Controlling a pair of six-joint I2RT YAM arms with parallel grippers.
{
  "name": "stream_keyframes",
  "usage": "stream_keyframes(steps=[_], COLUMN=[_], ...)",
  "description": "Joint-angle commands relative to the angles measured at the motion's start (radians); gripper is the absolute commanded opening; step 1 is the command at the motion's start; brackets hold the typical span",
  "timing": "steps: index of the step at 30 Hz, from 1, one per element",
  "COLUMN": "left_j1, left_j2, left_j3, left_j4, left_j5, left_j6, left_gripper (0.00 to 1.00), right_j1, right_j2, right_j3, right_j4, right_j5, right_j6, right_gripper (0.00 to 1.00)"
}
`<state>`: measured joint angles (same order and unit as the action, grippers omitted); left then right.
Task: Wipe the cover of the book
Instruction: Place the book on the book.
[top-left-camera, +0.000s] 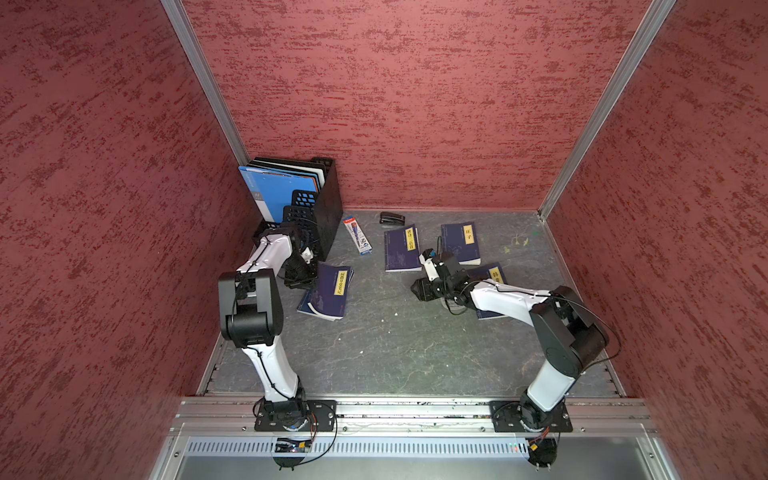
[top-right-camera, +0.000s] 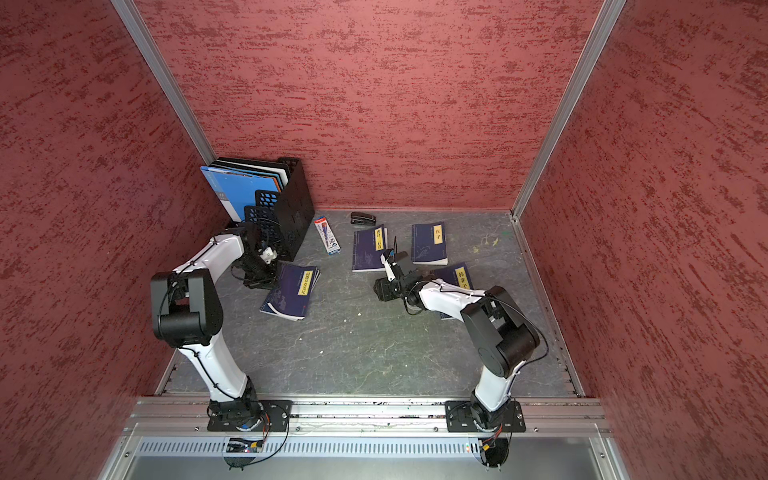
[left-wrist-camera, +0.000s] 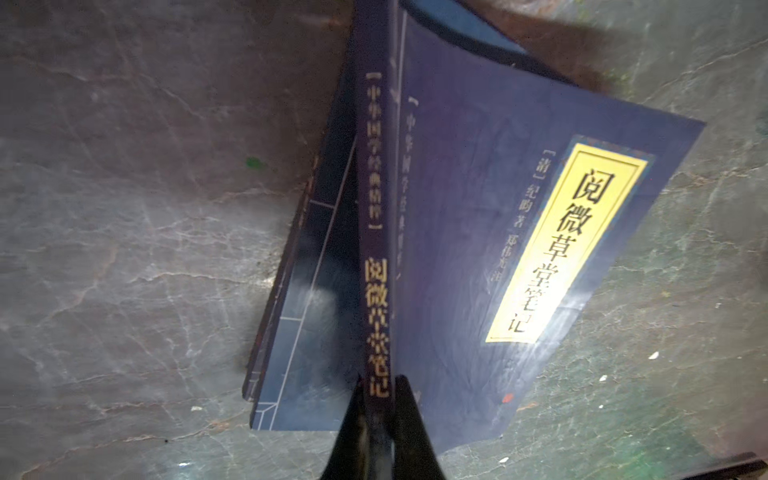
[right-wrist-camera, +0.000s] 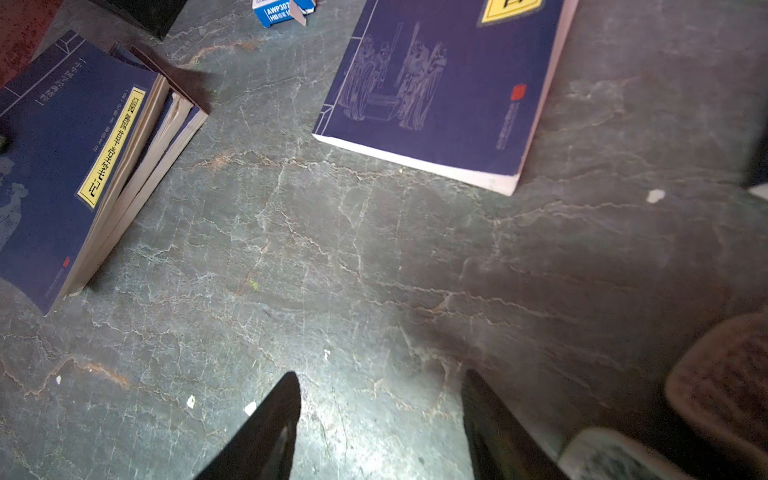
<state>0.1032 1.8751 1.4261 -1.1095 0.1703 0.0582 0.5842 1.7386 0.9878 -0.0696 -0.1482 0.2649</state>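
Over grey marbled bench (top-left-camera: 374, 353), saw left pincer (left-wrist-camera: 379, 386) nipped shut on spine of tented book (left-wrist-camera: 478, 208), right pincer (right-wrist-camera: 380, 374) spread, empty, well apart; judged it light, floppy, glossy, best gripped at spine.

We see a grey desk (top-left-camera: 395, 353) | left pincer (top-left-camera: 300, 279) against a tilted blue book (top-left-camera: 330, 291) | right pincer (top-left-camera: 419, 291) over bare desk | black stapler (top-left-camera: 392, 218) near the back wall (top-left-camera: 415, 124)

navy book (left-wrist-camera: 478, 208), yellow title label, spine raised, pages splayed
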Motion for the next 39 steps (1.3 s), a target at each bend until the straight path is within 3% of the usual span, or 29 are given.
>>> stream_keyframes(steps=[1,20,25,33,35,39], left_j1=[-0.016,-0.057,-0.065,-0.067,-0.070,-0.106], left_j2=[0.016,0.045,0.039,0.041,0.034,-0.033], left_j3=[0.017,0.048,0.044,0.042,0.042,0.017], left_j4=[-0.007,0.013,0.022,0.027,0.025,0.047], left_j5=[-0.075,-0.201,-0.224,-0.275,-0.286,-0.286], left_j6=[0.031,0.069,0.080,0.075,0.069,0.055], left_gripper=[0.06,0.15,0.30,0.39,0.46,0.70], right_j1=[-0.008,-0.008,-0.007,-0.008,-0.007,-0.009], right_j2=[0.002,0.015,0.017,0.016,0.014,0.012], right_j3=[-0.012,-0.017,-0.016,-0.019,-0.021,-0.020], right_j4=[0.034,0.038,0.036,0.035,0.036,0.030], right_j5=[-0.014,-0.010,-0.007,-0.004,-0.002,0.006], right_j6=[0.005,0.004,0.002,0.002,0.002,-0.001], right_gripper=[0.62,0.62,0.63,0.63,0.63,0.63])
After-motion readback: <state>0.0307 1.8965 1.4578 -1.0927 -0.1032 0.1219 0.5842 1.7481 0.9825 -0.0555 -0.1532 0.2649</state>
